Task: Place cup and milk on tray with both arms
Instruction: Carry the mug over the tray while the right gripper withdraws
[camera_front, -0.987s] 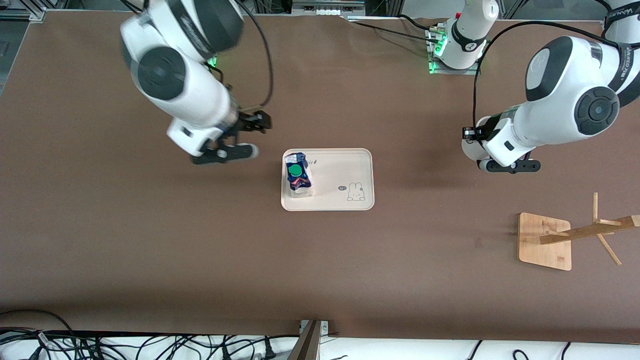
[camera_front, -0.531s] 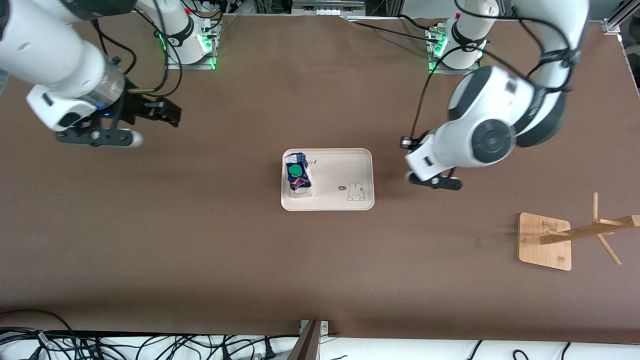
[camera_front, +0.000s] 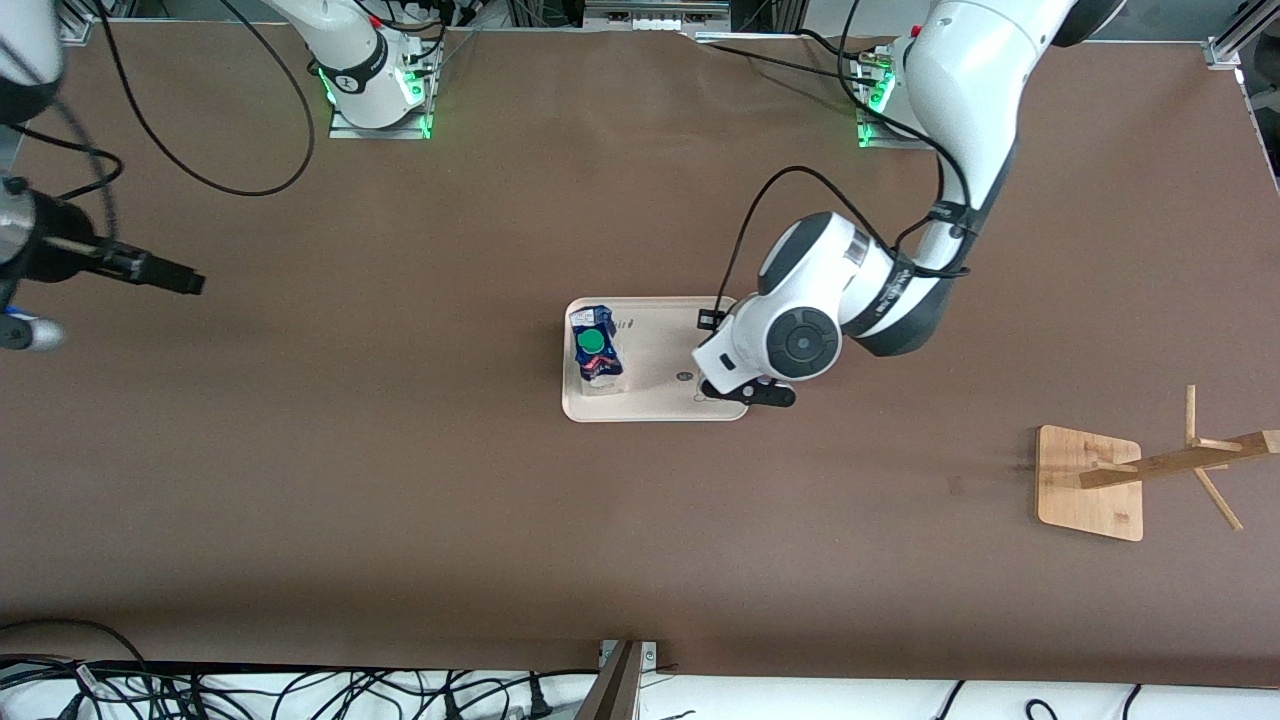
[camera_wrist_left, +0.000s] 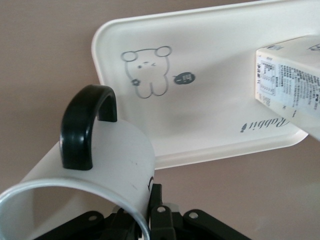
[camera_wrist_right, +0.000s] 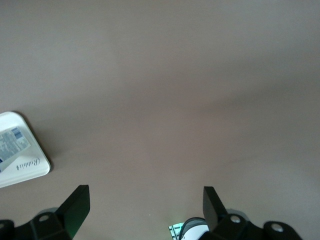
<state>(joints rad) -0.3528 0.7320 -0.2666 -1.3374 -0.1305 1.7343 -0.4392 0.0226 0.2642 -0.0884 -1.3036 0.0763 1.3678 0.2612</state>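
While my left pincer (camera_wrist_left: 145, 220) hangs over the tray's (camera_front: 660, 405) end toward the left arm, it is clenched on the cup (camera_wrist_left: 95, 175), gripping the wall by the rim; the black handle (camera_wrist_left: 87, 125) stands up in the left wrist view. That view also shows the cup above the brown tabletop (camera_front: 400, 480) just off the tray's rounded corner, beside the small rabbit drawing (camera_wrist_left: 147, 72).

On the tray I can read "Rabbit" (camera_wrist_left: 265, 124) in cursive, running along one long edge. The milk (camera_front: 595, 350) stands on the tray at the end toward the right arm, green cap up; its white side panel carries fine print too small for me to read.

Between the carton and the rabbit drawing the tray floor lies bare.

My right pincer (camera_wrist_right: 145, 205) is released, its fingers spread wide, over bare tabletop well toward the right arm's end, with open room all about it. A wooden rack (camera_front: 1130, 480) stands well apart at the left arm's end, nearer the front camera than the tray.
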